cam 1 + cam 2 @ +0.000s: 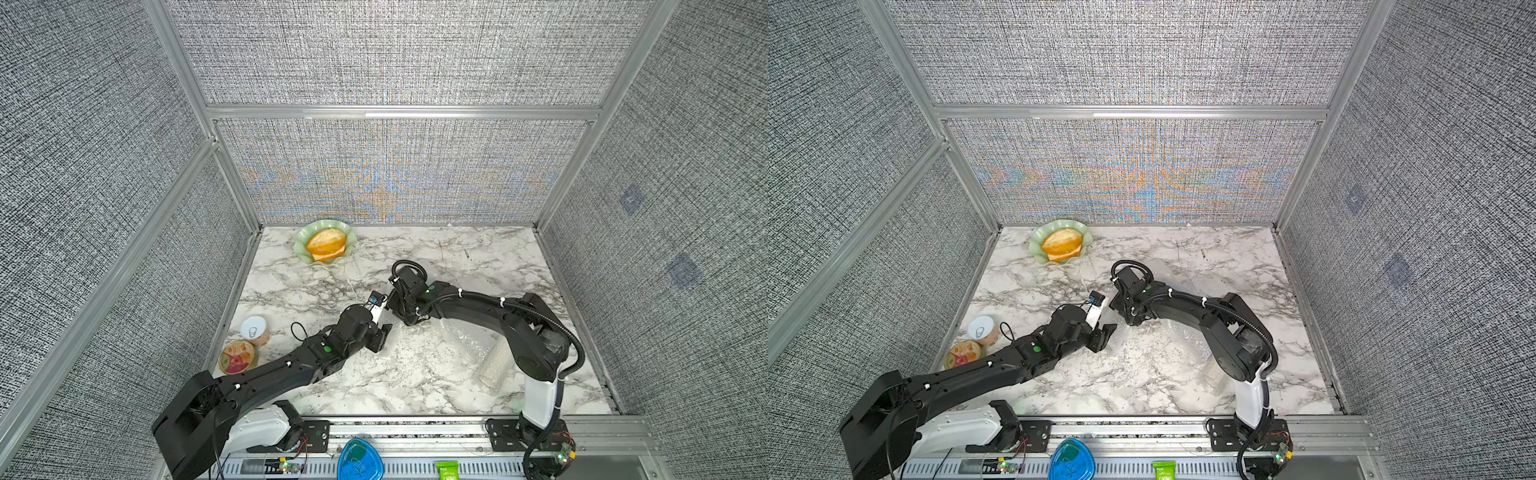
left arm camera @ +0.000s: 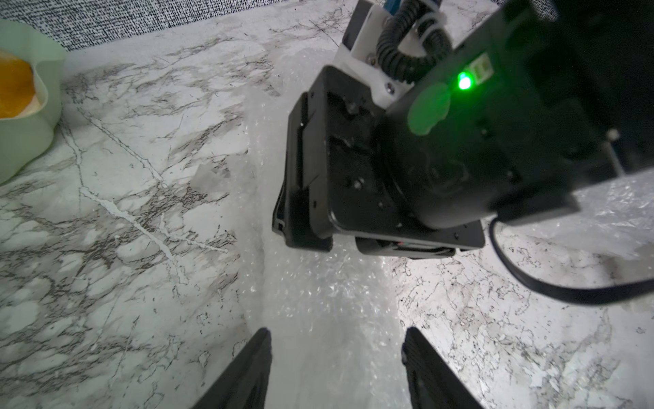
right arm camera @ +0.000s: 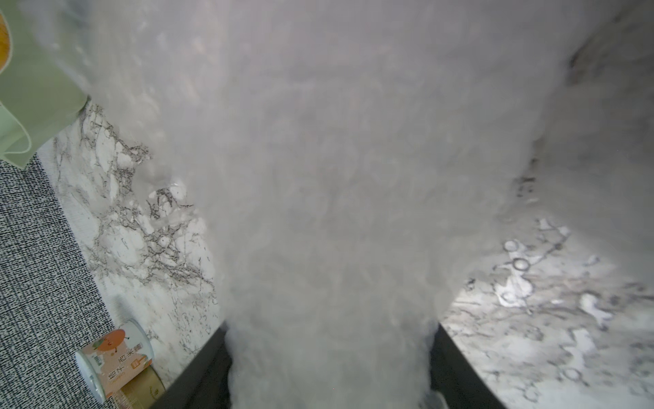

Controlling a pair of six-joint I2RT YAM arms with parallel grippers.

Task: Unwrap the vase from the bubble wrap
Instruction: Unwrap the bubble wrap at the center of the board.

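Clear bubble wrap (image 1: pixel 457 343) lies crumpled on the marble table under the right arm, with a rolled part (image 1: pixel 495 362) beside the arm's base. The vase is hidden inside the wrap. In the right wrist view a thick wrapped bundle (image 3: pixel 329 212) fills the space between the fingers (image 3: pixel 212 357), so my right gripper (image 3: pixel 331 329) is shut on it. My left gripper (image 2: pixel 336 340) is open just in front of the right one. A flat strip of the bubble wrap (image 2: pixel 325 301) runs between its fingertips (image 2: pixel 256 350). In both top views the left gripper (image 1: pixel 384 334) (image 1: pixel 1105 332) sits at the table's middle.
A green scalloped bowl (image 1: pixel 305 253) holding a bread roll stands at the back left. A white can (image 1: pixel 254 330) and a fruit cup (image 1: pixel 237 357) sit by the left wall. A blue lid (image 1: pixel 359 459) and a green packet (image 1: pixel 446 470) lie on the front rail.
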